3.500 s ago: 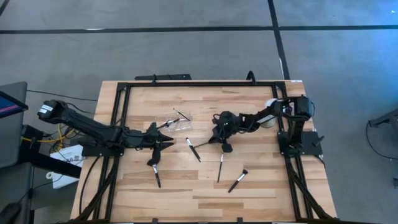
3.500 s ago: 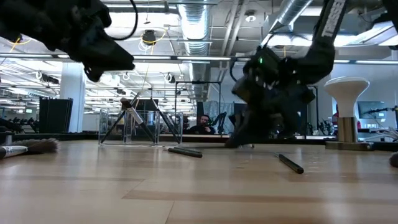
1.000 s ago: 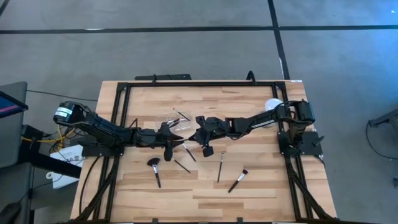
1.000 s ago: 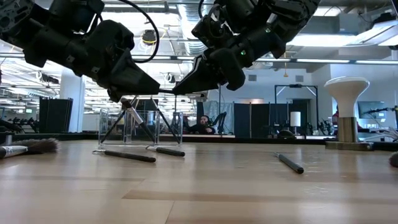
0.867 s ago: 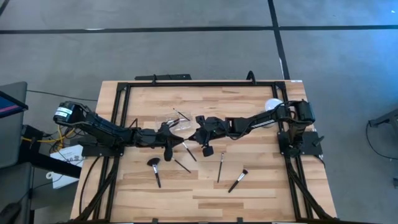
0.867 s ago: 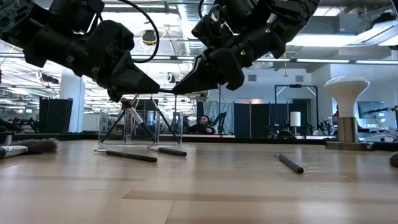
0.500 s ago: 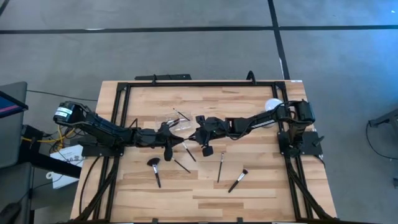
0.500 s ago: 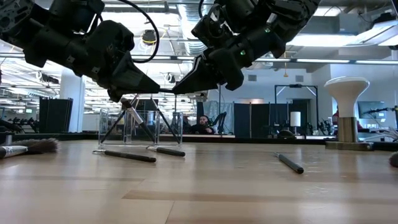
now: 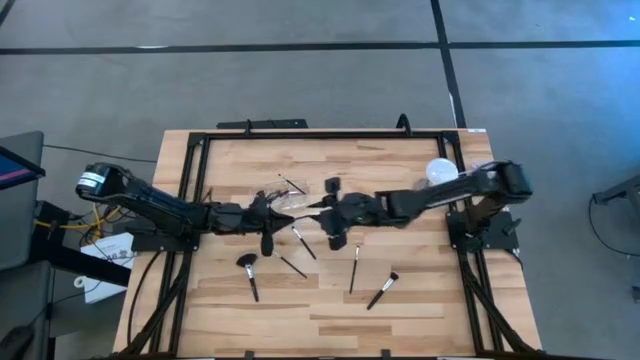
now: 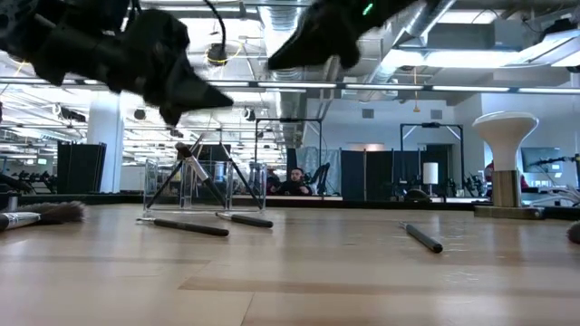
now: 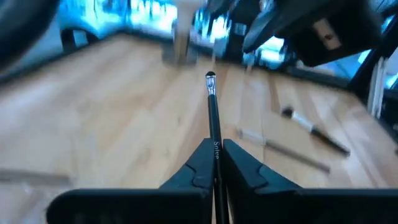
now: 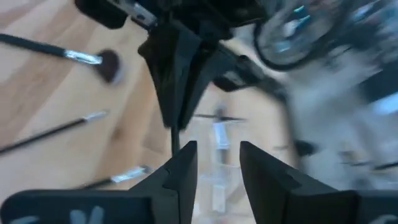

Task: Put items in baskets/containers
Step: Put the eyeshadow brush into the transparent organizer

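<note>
The wooden bench (image 9: 420,290) carries both dark arms, meeting near its middle above the clear container (image 9: 287,200). The left pincer (image 11: 215,163) is clamped on a slim brush (image 11: 212,112), which juts forward from its fingers. The right pincer (image 12: 215,163) stands apart, holding nothing, facing the left one. Loose brushes lie on the boards: a fluffy-headed brush (image 9: 249,272) and four slimmer brushes (image 9: 354,268)
</note>
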{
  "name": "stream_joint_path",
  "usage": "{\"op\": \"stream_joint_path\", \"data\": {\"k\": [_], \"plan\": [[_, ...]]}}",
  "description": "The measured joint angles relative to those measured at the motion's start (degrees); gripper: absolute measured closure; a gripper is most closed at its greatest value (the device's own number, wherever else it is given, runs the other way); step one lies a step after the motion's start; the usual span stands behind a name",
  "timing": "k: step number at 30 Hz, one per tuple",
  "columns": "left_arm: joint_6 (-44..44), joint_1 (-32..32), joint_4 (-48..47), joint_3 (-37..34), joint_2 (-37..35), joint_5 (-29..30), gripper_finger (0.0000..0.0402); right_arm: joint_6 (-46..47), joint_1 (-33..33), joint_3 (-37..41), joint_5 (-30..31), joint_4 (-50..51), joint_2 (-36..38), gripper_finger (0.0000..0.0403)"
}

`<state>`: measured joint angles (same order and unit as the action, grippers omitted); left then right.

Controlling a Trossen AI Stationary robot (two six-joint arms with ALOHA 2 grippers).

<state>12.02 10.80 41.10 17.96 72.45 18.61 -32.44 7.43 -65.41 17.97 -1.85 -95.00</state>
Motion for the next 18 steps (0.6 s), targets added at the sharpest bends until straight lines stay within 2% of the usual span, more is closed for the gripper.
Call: {"op": "stream_joint_path", "data": {"k": [3,5,7,9,11,13,15,18], "plan": [[-3.55,-0.55,-0.67,-0.17,-5.3,0.48,0.0382,-0.71,1.38,0.09,6.76,1.75,6.32,0.029],[-5.34,-0.94,-1.25,-0.13,-8.84,0.54,0.0383,1.77,0.84,0.72,6.26,2.03,10.47,0.029],[-7.67,-1.22,-2.26,-0.12,-12.34,0.71,0.0384,4.18,-1.07,3.29,1.03,1.24,13.54,0.029],[-10.04,-1.28,-2.81,-0.13,-15.28,0.7,0.0384,5.86,-3.77,8.44,-7.36,-3.5,15.48,0.029],[-11.56,-1.26,-2.81,-0.13,-17.65,0.64,0.0383,6.86,-7.08,14.24,-14.84,-13.71,15.72,0.029],[-11.93,-1.27,-2.55,-0.13,-19.16,-0.63,0.0382,7.21,-10.76,20.11,-20.47,-28.52,14.37,0.029],[-11.86,-1.26,-2.68,-0.13,-19.99,-2.08,0.0382,9.81,-13.96,24.28,-23.44,-43.51,10.64,0.029],[-11.83,-1.23,-2.56,-0.13,-19.89,-3.5,0.0383,16.24,-16.79,25.79,-29.64,-61.66,2.88,0.029]]}}
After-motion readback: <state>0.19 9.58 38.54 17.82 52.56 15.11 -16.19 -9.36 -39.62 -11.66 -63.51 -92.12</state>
